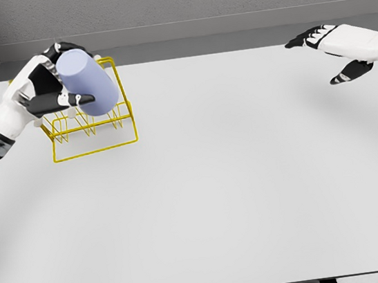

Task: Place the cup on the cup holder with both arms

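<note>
Over the yellow wire cup holder (93,129) my left hand (46,87) grips the tilted lavender cup (87,81), unreleased and apparently not yet seated, while my right hand (337,48) hovers open far off.

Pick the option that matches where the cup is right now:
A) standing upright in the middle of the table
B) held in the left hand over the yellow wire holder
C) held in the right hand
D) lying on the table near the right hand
B: the left hand has its fingers wrapped on the tilted lavender cup over the yellow wire holder; the right hand holds nothing.
</note>
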Robot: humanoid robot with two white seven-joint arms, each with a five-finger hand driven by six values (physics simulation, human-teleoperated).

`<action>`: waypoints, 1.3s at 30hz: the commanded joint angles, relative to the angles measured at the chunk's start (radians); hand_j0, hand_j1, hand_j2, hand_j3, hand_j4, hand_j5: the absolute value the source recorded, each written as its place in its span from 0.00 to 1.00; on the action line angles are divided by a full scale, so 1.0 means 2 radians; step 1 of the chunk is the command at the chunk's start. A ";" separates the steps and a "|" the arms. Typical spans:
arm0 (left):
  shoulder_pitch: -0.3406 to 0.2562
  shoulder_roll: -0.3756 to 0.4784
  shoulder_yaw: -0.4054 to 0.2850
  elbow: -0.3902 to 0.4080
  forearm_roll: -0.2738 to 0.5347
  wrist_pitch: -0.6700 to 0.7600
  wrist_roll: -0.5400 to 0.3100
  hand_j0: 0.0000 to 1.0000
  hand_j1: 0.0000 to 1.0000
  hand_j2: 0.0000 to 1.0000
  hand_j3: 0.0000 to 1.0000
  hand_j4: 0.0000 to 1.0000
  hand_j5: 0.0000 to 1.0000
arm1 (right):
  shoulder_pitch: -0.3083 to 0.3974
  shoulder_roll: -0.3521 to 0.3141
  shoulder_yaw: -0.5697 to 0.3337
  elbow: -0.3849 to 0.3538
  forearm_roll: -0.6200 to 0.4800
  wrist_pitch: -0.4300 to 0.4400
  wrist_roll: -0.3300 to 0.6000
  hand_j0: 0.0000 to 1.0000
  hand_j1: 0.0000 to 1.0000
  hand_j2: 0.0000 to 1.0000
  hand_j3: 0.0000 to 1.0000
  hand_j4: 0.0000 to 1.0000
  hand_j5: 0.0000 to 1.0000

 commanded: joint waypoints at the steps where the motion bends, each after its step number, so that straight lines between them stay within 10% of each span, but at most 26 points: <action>1: 0.000 0.000 0.000 0.000 0.001 0.000 0.000 0.42 0.42 0.42 0.42 0.42 0.42 | 0.000 0.000 -0.001 0.000 -0.003 0.000 0.000 1.00 1.00 1.00 1.00 1.00 1.00; 5: 0.001 0.000 0.000 0.000 0.001 0.000 0.000 0.43 0.43 0.43 0.43 0.43 0.43 | 0.001 0.001 -0.001 0.000 -0.003 0.000 0.000 1.00 1.00 1.00 1.00 1.00 1.00; 14: -0.002 -0.001 0.001 -0.003 0.000 0.000 -0.004 0.91 0.91 0.91 0.91 0.91 0.91 | 0.001 0.002 -0.001 0.000 -0.003 0.000 0.000 1.00 1.00 1.00 1.00 1.00 1.00; 39: -0.001 0.005 0.002 -0.039 0.006 0.000 -0.005 0.92 0.92 0.92 0.92 0.92 0.92 | 0.001 0.000 -0.001 0.000 -0.003 0.000 0.000 1.00 1.00 1.00 1.00 1.00 1.00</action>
